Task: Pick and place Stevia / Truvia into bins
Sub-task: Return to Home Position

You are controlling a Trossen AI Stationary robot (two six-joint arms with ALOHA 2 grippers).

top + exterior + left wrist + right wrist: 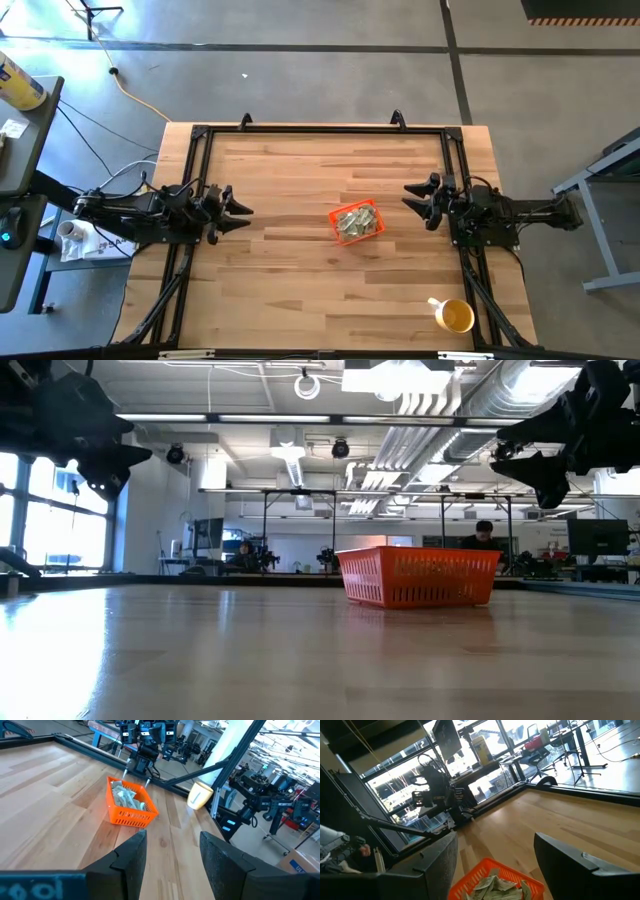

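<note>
The orange bin (357, 222) stands on the table a little right of centre, its floor on the wood; it also shows as the orange bin (418, 577), the orange bin (131, 803) and the orange bin (495, 882). Pale green and white packets (355, 223) lie heaped inside it, seen as packets (126, 798) and packets (496, 887). My left gripper (243, 211) hovers open near the table's left side, well left of the bin. My right gripper (408, 194) hovers open near the right side, right of the bin. No loose packets show on the table.
A yellow-and-white cup (454, 315) stands near the table's near right corner, also seen as the cup (200, 795). A black frame (320, 130) runs along the table's far, left and right sides. Bare wood (300, 290) lies around the bin. People sit in the room behind.
</note>
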